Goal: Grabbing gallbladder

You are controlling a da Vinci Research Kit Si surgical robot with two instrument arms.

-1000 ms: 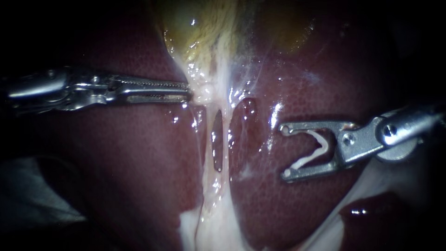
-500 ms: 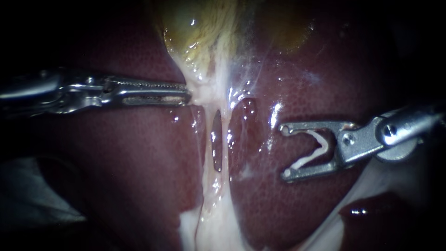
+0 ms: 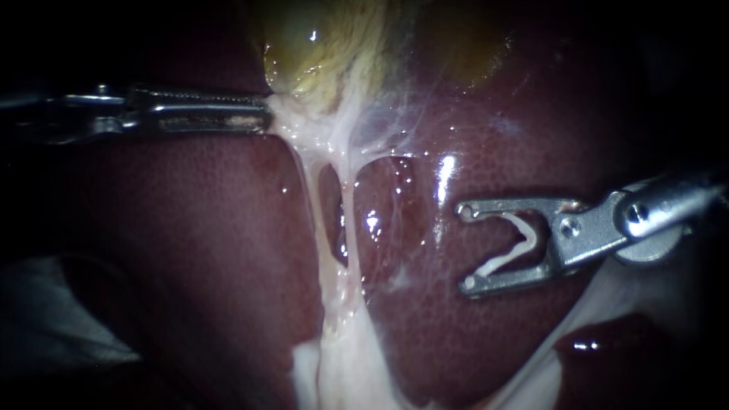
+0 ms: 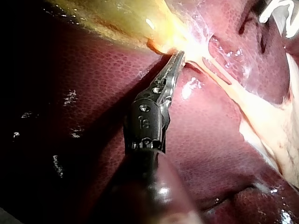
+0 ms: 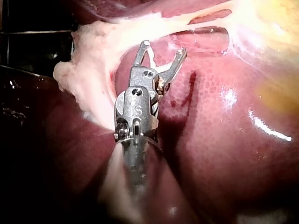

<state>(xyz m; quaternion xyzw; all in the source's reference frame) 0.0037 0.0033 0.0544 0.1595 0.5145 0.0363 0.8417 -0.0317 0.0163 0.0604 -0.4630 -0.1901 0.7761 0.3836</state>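
Dark red, finely mottled liver [image 3: 190,250] makes up the background behind both instruments, wet and glinting in places. Across it the left instrument [image 3: 262,114] lies nearly level. Its long ribbed jaws are pressed together on the narrow lower end of the gallbladder [image 3: 319,45], pinching it from two sides at their very tips. The gallbladder's yellow-green body swells just past those tips. In the left wrist view it stretches away ahead of the jaws and off to one side, lying on the liver.

From the gripped spot, pale strands [image 3: 315,220] run taut away from the left jaws. They fan out thin and glossy, with a dark window of liver showing between two of them. They pass between the two sets of jaws, nearer the left pair, and merge into white fatty tissue [image 3: 342,372] further off.

The right instrument [image 3: 465,247] is well apart from the gallbladder, its tips turned toward the strands but short of them. Its jaws stand wide, and a white bent clip [image 3: 520,239] sits between them with one leg along each jaw, so both jaws hold it. In the right wrist view these jaws point at the pale band of tissue ahead, and their shadow falls on the liver just beside them. Whether they touch the liver under them cannot be told.
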